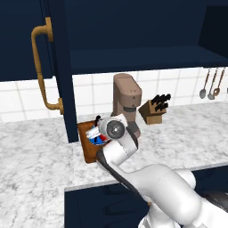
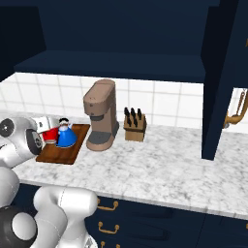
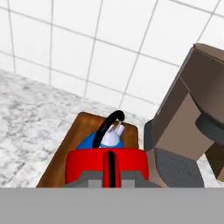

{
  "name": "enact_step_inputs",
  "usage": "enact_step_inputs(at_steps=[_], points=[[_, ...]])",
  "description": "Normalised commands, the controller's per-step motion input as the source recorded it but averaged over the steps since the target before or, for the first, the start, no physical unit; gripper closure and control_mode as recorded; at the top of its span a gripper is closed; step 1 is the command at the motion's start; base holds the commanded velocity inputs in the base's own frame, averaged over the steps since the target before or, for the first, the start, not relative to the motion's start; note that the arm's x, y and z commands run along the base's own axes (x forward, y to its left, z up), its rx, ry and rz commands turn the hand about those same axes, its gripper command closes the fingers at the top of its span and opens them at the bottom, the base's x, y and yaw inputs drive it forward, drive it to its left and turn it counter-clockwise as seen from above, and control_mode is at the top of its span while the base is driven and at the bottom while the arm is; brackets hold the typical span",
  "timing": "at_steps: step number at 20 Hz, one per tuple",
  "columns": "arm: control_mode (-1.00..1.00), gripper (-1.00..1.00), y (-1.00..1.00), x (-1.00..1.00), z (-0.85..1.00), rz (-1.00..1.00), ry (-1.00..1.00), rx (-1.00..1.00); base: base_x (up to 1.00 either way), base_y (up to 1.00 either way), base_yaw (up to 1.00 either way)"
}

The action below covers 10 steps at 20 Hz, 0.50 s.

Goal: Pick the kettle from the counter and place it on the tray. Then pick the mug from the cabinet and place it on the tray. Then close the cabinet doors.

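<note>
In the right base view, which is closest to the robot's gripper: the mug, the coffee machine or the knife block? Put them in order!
1. The mug, red, right at the gripper, over the tray's left end.
2. The coffee machine, just right of the tray.
3. The knife block, farther right, by the tiled wall.

Flat, even rendered light, sharp throughout; deep shade inside the cabinet (image 2: 121, 29).
</note>
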Motion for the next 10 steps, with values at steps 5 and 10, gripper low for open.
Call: enact_step_inputs(at_steps=[5, 10], points=[[-1.0, 1.0, 0.06, 0.0, -0.03, -0.27, 0.01, 0.12, 0.0, 0.0, 0.0], [-1.0, 1.0, 0.12, 0.0, -0.07, -0.13, 0.0, 0.15, 0.0, 0.0, 0.0]])
